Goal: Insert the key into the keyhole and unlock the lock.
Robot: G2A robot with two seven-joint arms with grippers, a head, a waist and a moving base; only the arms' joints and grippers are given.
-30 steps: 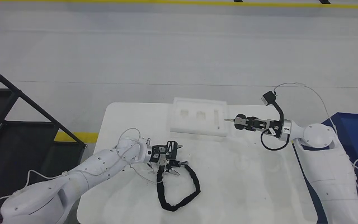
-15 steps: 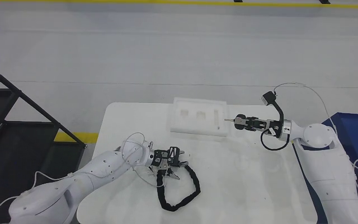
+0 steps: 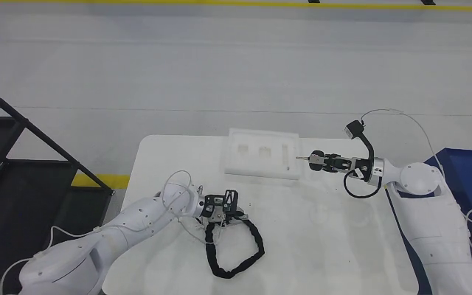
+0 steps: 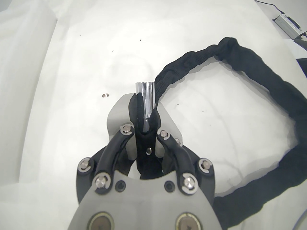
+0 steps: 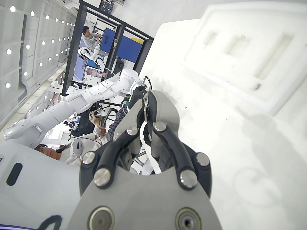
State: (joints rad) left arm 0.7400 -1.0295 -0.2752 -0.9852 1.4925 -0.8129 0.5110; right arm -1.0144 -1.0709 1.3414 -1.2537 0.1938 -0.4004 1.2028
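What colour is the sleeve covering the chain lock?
Black; the sleeve shows best in the left wrist view.

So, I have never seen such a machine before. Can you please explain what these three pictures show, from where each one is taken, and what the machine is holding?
This is a robot with two arms, and each arm ends in a pincer. One picture looks down from above the arms onto a white table. The other two come from small cameras on the wrists, so each shows its own pincer from close by. On the table are a black chain lock and a white foam tray. The left pincer is shut on the lock's shiny metal end. The right pincer is held above the table near the tray, shut on a thin metal piece, apparently the key. The key is apart from the lock, not yet inserted.
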